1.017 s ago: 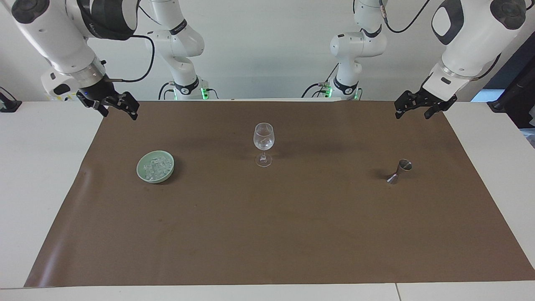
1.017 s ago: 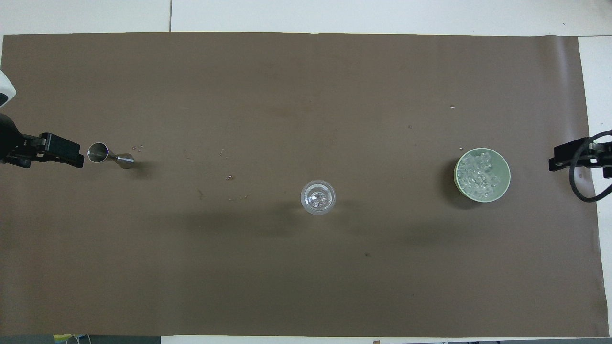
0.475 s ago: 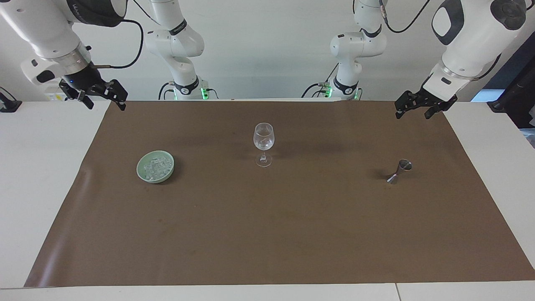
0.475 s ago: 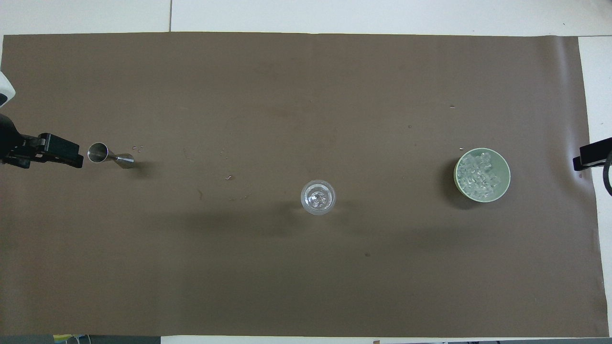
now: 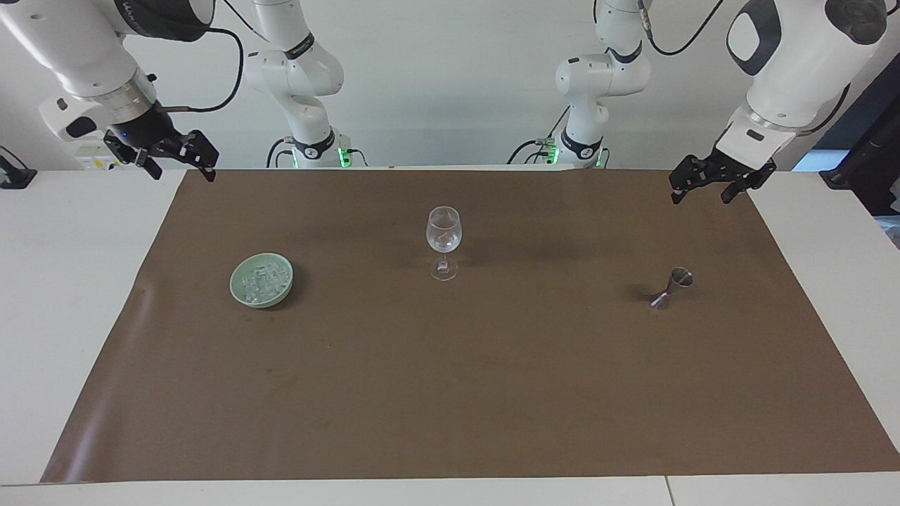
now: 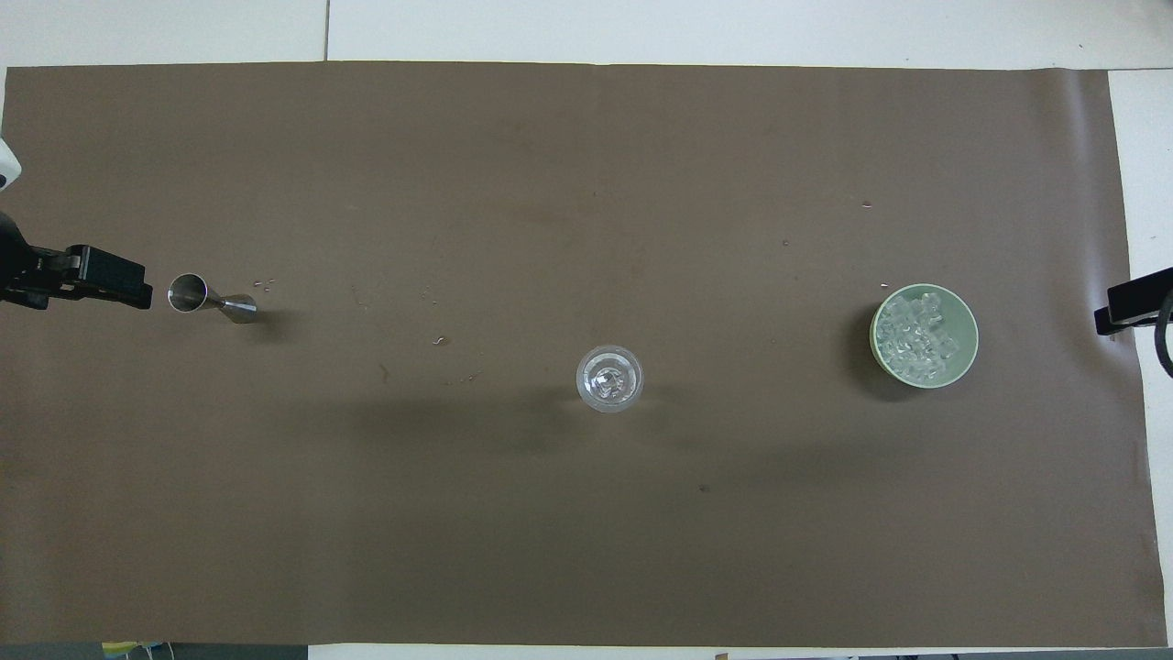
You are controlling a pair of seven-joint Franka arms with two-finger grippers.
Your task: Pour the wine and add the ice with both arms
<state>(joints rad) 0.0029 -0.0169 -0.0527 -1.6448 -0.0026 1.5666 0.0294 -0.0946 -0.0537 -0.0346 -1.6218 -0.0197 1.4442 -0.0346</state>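
A clear stemmed glass [image 5: 444, 232] stands upright mid-mat, with clear contents in its bowl; it also shows in the overhead view [image 6: 609, 378]. The ice [image 5: 266, 282] is heaped in a pale green bowl [image 5: 239, 273] toward the right arm's end, also seen from above [image 6: 916, 341] in the bowl [image 6: 968, 317]. A steel jigger [image 5: 673, 287] stands toward the left arm's end [image 6: 211, 301]. My right gripper [image 5: 181, 169] is open, empty and raised over the mat's edge beside the bowl. My left gripper [image 5: 702, 194] is open, empty and raised over the mat's edge beside the jigger.
A brown mat [image 5: 450, 393] covers most of the white table [image 5: 63, 281]. Small drops and specks [image 6: 263, 282] lie on the mat near the jigger and between it and the glass. The arm bases [image 5: 313, 147] stand at the table's robot-side edge.
My right gripper has risen. My left gripper has shifted slightly outward. Glass, bowl and jigger have not moved.
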